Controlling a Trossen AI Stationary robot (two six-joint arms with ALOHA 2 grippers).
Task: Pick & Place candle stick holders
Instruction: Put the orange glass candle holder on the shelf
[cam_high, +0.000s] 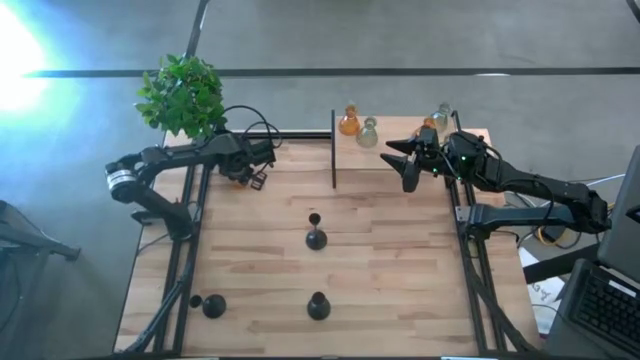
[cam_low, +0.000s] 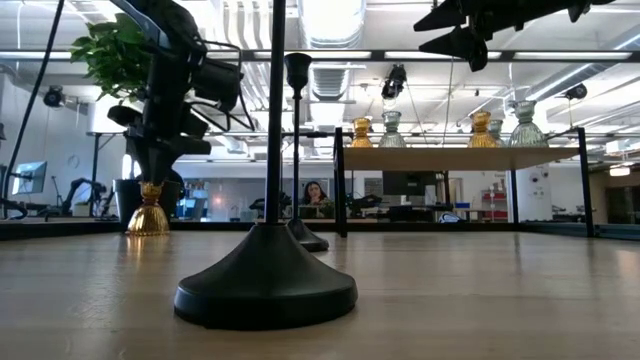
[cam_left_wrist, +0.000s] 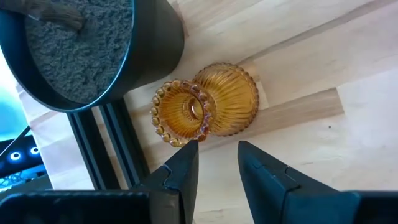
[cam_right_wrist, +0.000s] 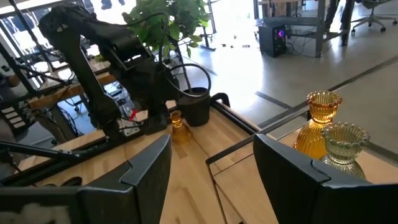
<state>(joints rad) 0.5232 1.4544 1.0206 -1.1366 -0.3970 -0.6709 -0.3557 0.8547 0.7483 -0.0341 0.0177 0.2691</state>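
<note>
Hovering over amber holder (cam_left_wrist: 208, 106), left tool (cam_left_wrist: 217, 158) slightly open, empty; right tool (cam_right_wrist: 211, 165) half open, empty.

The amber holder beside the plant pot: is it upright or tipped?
Upright: the amber holder stands on its wide base beside the plant pot, cup upward, below the open left gripper.

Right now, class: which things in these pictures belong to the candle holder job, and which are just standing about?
Belong to the job:
amber holder under the left gripper
glass holders on the shelf
black holders on the table
right gripper, open above the shelf

Just standing about:
green plant
plant's black pot
</note>
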